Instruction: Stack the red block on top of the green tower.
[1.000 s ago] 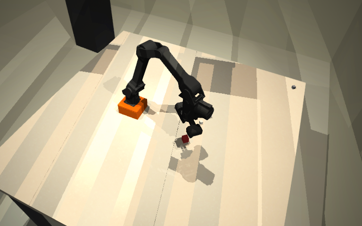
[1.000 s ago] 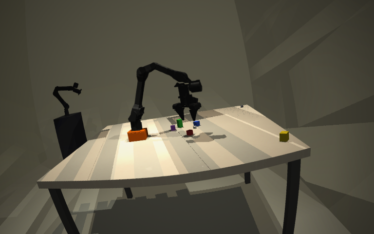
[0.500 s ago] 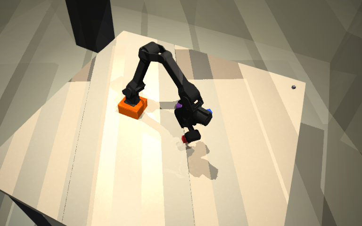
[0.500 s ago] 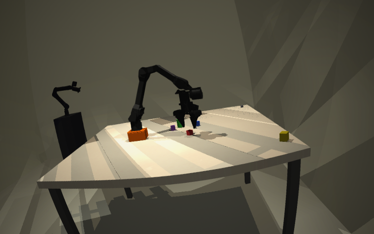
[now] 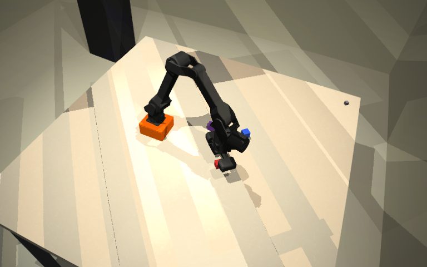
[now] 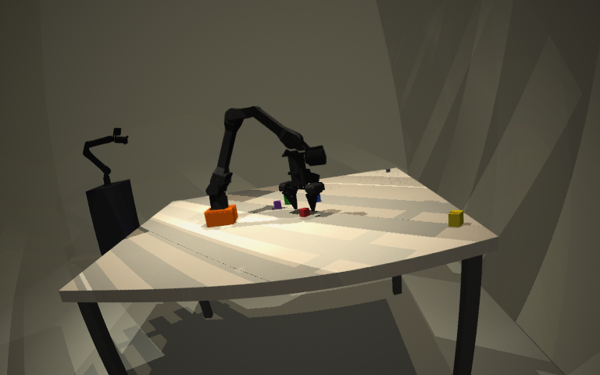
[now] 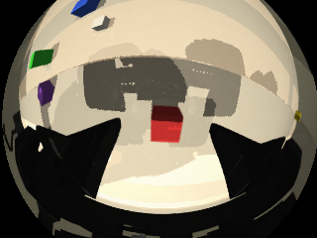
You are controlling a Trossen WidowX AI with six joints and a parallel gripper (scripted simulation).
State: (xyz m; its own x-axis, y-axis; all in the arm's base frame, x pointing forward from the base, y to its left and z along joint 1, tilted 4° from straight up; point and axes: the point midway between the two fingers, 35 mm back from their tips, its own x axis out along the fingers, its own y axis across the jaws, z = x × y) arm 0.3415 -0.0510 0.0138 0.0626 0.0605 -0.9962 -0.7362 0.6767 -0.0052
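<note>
The red block (image 5: 216, 163) (image 6: 304, 212) (image 7: 166, 123) lies on the table (image 5: 283, 132) (image 6: 309, 256). My gripper (image 5: 222, 161) (image 6: 303, 205) (image 7: 166, 125) is open and low over it, with one finger on each side of the block and a gap to each. The green tower (image 6: 287, 200) (image 7: 42, 59) stands behind and to the left of the gripper. It is partly hidden by a finger in the exterior view and hidden by the arm in the top view.
A purple block (image 5: 209, 125) (image 6: 277, 204) (image 7: 46, 91) and a blue block (image 5: 246, 132) (image 7: 87, 4) lie near the tower. A yellow block (image 6: 455, 218) stands near the table's right edge. The arm's orange base (image 5: 156, 126) (image 6: 220, 215) is at the left.
</note>
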